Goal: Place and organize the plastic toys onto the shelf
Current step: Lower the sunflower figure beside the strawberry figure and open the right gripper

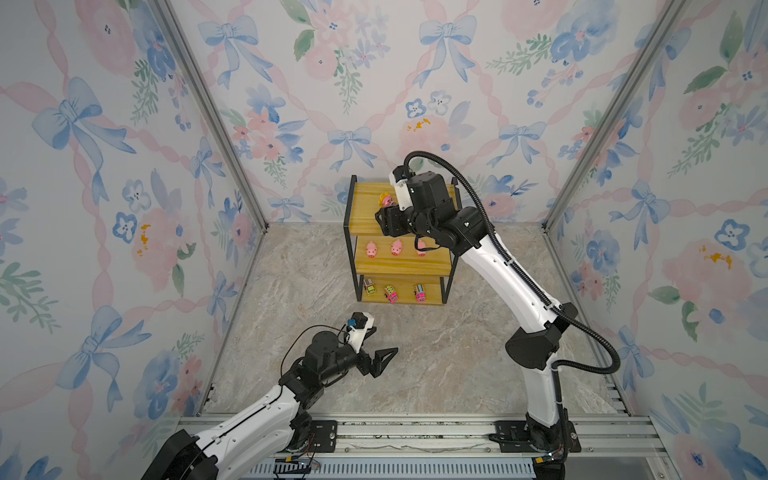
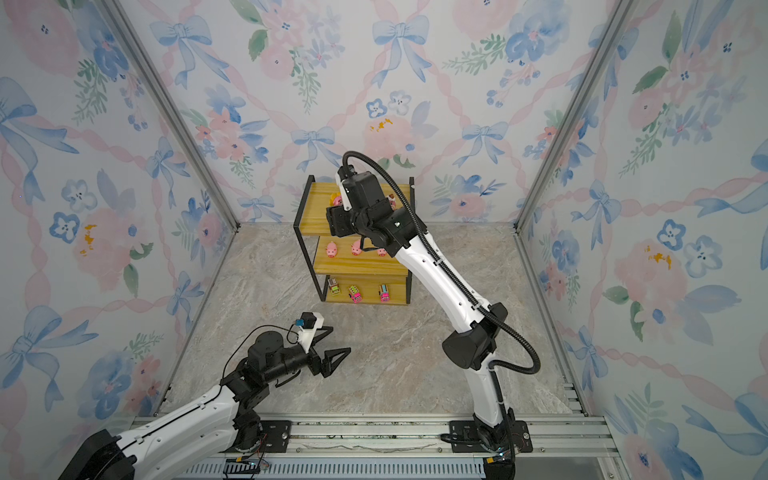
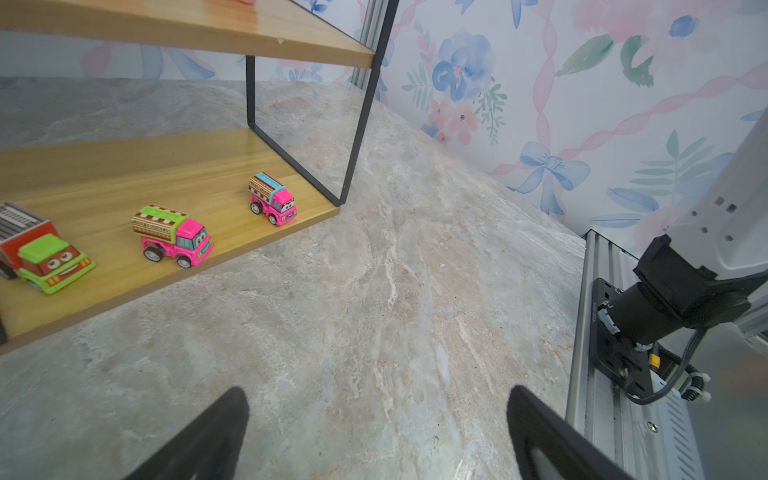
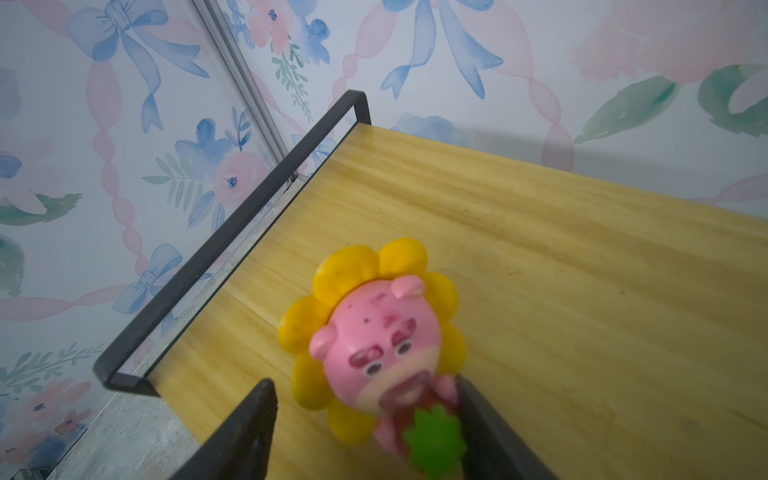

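Pink bear [image 4: 376, 353], yellow petals round face, green blob, perhaps leaf.

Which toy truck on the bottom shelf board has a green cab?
The red-sided truck, leftmost in both top views; the green-roofed truck and blue-roofed truck have pink cabs.

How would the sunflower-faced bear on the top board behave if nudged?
The sunflower bear probably tips easily: its petalled head looks much wider than the body beneath. Its glossy moulded plastic suggests it is stiff, light and perhaps slippery.
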`<act>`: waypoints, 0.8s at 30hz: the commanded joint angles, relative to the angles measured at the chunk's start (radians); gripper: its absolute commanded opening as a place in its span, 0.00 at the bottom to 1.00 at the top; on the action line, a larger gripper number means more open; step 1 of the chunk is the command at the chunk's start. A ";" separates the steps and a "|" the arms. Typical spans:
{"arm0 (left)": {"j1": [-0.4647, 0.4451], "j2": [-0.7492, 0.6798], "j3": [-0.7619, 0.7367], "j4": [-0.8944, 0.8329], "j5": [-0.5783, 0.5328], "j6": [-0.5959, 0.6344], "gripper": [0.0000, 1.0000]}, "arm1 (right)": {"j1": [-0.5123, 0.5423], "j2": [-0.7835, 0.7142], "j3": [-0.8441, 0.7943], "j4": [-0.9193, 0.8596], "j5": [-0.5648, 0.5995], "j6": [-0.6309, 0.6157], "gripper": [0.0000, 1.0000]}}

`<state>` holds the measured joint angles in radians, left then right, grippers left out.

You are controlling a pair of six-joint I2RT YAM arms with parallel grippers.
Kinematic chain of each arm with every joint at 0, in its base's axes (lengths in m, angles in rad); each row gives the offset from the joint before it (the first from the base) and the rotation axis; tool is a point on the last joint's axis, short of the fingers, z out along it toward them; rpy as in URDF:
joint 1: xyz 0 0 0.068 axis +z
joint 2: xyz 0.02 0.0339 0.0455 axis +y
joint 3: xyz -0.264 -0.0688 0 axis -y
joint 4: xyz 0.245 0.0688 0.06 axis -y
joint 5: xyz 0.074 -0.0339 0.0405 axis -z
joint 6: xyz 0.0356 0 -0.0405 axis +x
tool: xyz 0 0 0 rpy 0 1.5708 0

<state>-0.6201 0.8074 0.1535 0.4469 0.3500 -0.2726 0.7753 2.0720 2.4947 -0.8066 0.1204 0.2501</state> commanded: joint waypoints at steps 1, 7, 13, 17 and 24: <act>0.008 -0.011 -0.005 -0.008 0.017 0.002 0.98 | 0.010 -0.045 -0.018 -0.016 0.001 -0.008 0.69; 0.008 -0.018 -0.008 -0.009 0.017 0.000 0.98 | 0.011 -0.053 -0.033 -0.011 -0.021 -0.004 0.70; 0.008 -0.026 -0.012 -0.010 0.017 -0.002 0.98 | 0.006 -0.046 -0.033 -0.008 -0.059 0.013 0.70; 0.008 -0.035 -0.016 -0.010 0.017 -0.001 0.98 | 0.007 -0.051 -0.035 -0.009 -0.074 0.019 0.70; 0.008 -0.036 -0.016 -0.011 0.020 -0.003 0.98 | 0.010 -0.058 -0.039 -0.009 -0.087 0.025 0.70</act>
<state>-0.6201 0.7815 0.1532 0.4465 0.3511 -0.2729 0.7753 2.0514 2.4660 -0.8074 0.0525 0.2619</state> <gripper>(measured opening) 0.980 0.696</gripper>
